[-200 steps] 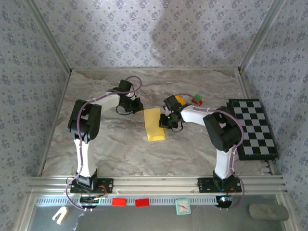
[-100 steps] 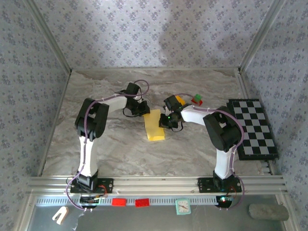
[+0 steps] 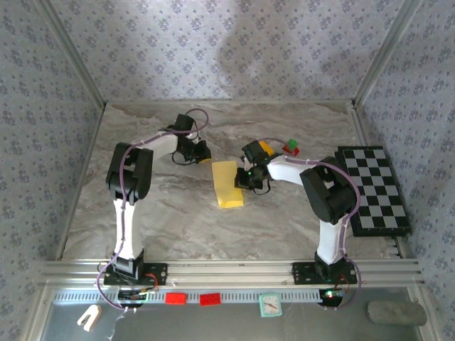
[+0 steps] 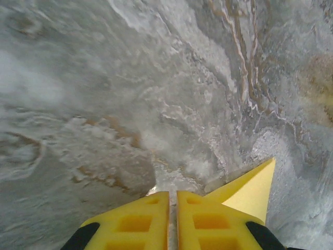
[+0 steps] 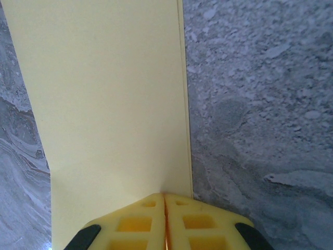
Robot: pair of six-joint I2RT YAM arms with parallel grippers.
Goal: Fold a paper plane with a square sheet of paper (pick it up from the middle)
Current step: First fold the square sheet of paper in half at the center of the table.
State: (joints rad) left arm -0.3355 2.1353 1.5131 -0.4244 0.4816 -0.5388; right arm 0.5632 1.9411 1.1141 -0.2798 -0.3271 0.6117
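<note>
The square sheet of paper [image 3: 227, 183] is plain yellow, with no words or marks on it. It is folded into a long strip. It lies flat in the middle of the gray marble worktop [image 3: 178, 213], between the two arms. A little square thing [image 3: 269, 305] with a face like a clock sits on the front rail, but it is too small to read.

The right gripper [image 5: 165, 196] is squeezed tight. Its yellow fingertips are pressed together and sit on the paper, right next to one long edge of the strip. The paper lies flat under them. I cannot tell if any of it is pinched between them.

The left gripper [image 4: 167, 194] is almost closed too, with just a thin line of space between its fingers. It holds nothing. It is low over the bare worktop, and one pointed corner of the paper pokes out just beside one finger.

Half a second ago the left gripper was further in, at the far corner of the strip. Now it has pulled back a little to the left, close to where it was a second ago. The paper and the right gripper have not moved.

A black-and-white checkered board [image 3: 377, 192] lies at the right side, well apart from the paper.
</note>
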